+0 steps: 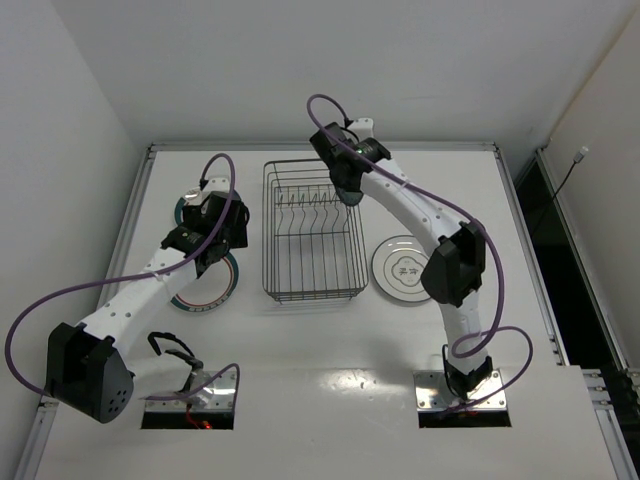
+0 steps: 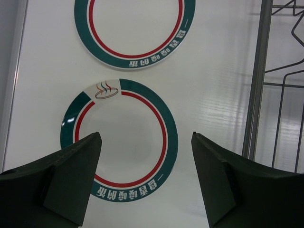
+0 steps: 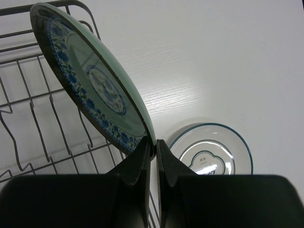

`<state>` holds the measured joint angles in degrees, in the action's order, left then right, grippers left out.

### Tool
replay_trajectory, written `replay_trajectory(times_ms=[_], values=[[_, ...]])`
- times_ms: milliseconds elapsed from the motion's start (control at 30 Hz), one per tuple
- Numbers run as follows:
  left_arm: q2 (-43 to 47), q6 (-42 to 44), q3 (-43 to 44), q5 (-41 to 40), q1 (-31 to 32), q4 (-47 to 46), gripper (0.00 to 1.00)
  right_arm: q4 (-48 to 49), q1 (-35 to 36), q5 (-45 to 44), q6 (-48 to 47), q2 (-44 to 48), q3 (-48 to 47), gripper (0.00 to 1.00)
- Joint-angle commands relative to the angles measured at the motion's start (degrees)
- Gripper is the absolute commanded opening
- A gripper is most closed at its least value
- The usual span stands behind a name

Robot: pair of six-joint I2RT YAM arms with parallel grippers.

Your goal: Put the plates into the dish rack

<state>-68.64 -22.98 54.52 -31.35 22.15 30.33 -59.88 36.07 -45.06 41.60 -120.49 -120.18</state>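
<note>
My right gripper is shut on the rim of a pale green plate with a blue floral pattern and holds it tilted on edge over the far right part of the dark wire dish rack, also in the top view. A white plate with a thin dark rim lies flat on the table right of the rack. My left gripper is open and empty above a teal-and-red banded plate. A second banded plate lies just beyond it.
The rack's left rim runs close to the right of my left gripper. The table's raised left edge is near the banded plates. The right arm arches around the right and far side of the white plate to the rack.
</note>
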Motion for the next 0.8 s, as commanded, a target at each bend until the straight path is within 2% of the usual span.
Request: replay_trajectory(times_ms=[0, 333, 767], values=[[-0.09, -0.40, 1.02, -0.90, 0.35, -1.15, 0.74, -0.77, -0.30, -2.75, 0.23, 1.31, -2.78, 0.00], [-0.09, -0.40, 1.02, -0.90, 0.35, -1.15, 0.74, -1.38, -0.83, -2.23, 0.76, -1.07, -1.64, 0.00], [-0.09, -0.40, 1.02, -0.90, 0.35, -1.15, 0.74, -1.92, -0.31, 2.78, 0.06, -3.88, -2.69, 0.00]])
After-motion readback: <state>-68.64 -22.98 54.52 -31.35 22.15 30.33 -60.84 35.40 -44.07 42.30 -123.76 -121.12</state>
